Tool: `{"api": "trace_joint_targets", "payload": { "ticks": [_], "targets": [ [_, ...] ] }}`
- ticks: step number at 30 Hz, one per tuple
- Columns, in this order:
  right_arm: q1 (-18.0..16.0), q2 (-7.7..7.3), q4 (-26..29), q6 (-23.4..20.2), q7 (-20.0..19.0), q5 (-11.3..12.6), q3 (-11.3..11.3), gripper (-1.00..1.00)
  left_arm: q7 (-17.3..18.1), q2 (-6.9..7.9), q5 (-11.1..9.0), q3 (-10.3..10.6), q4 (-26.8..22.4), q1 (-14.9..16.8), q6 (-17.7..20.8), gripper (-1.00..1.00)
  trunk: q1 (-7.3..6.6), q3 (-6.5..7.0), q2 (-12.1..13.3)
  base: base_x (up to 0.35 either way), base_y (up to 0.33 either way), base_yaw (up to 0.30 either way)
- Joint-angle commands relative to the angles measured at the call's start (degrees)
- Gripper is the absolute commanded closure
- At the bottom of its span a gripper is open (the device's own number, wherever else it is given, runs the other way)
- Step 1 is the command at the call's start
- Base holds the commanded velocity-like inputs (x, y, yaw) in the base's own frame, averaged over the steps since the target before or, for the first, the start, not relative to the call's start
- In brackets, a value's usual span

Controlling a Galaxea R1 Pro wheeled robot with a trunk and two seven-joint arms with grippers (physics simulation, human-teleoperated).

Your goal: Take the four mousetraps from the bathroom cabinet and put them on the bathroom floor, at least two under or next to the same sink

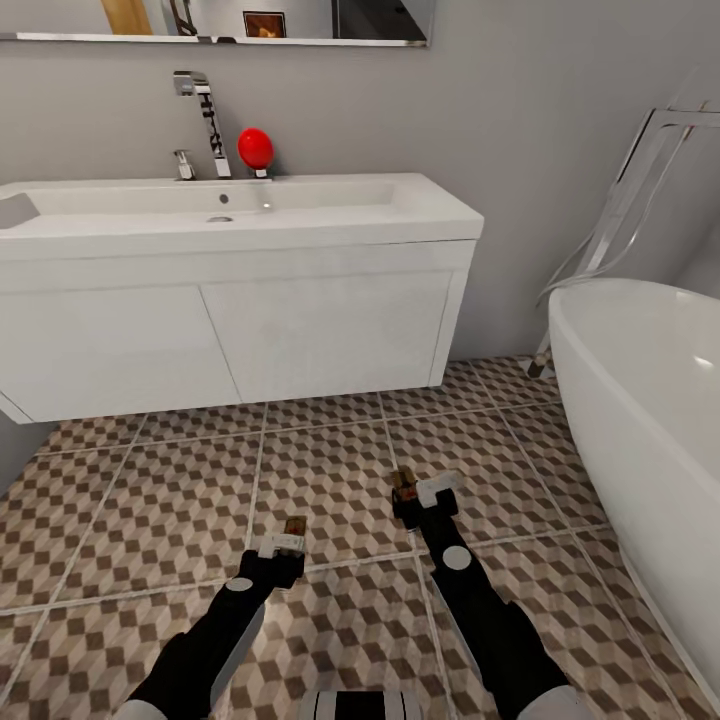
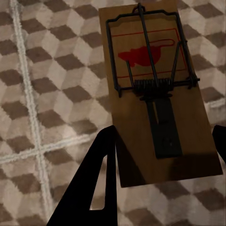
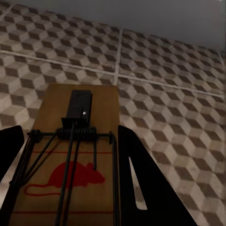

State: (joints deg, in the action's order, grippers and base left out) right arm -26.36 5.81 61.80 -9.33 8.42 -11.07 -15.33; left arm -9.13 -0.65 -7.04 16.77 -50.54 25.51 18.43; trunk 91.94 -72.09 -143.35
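Note:
My left gripper [image 1: 285, 541] is shut on a mousetrap [image 1: 294, 525], held low over the bathroom floor [image 1: 180, 500]. In the left wrist view that mousetrap [image 2: 155, 94] is a brown board with a dark wire spring and a red mouse print, pinched between the black fingers [image 2: 101, 179]. My right gripper [image 1: 425, 495] is shut on a second mousetrap [image 1: 404, 487], a little farther forward. The right wrist view has this mousetrap [image 3: 70, 155] between the fingers [image 3: 136, 179], above the cube-pattern tiles [image 3: 165, 70]. The white bathroom sink [image 1: 230, 215] hangs on the wall ahead. The cabinet is below the sink.
A white bathtub [image 1: 650, 400] fills the right side, its rim close to my right arm. Under the sink sits a white wall-hung vanity [image 1: 230, 335] with open floor beneath it. A chrome tap [image 1: 205, 120] and a red ball-shaped object [image 1: 255, 148] stand on the sink's back edge.

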Motion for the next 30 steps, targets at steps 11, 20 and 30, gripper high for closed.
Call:
{"api": "trace_joint_targets", "payload": {
  "ticks": [11,20,30],
  "targets": [
    [-2.35,1.39,-2.04,-0.16,0.43,-0.84,-0.13,1.00,0.02,0.05,-0.48,0.36,6.90,1.37,-12.20,1.00,-0.01,-0.05,-0.02,0.000,0.000,0.000],
    [-2.38,0.99,-1.67,1.93,0.54,-0.96,-0.21,1.00,-0.07,1.20,-0.43,0.48,3.00,1.38,-13.65,1.00,-0.01,-0.05,-0.02,0.000,0.000,0.000],
    [-2.38,0.96,-1.42,2.83,0.74,-0.97,-0.23,1.00,-0.39,2.01,-0.43,0.56,-4.03,1.38,-13.20,1.00,-0.01,-0.05,-0.02,0.000,0.000,0.000]
  ]
}}
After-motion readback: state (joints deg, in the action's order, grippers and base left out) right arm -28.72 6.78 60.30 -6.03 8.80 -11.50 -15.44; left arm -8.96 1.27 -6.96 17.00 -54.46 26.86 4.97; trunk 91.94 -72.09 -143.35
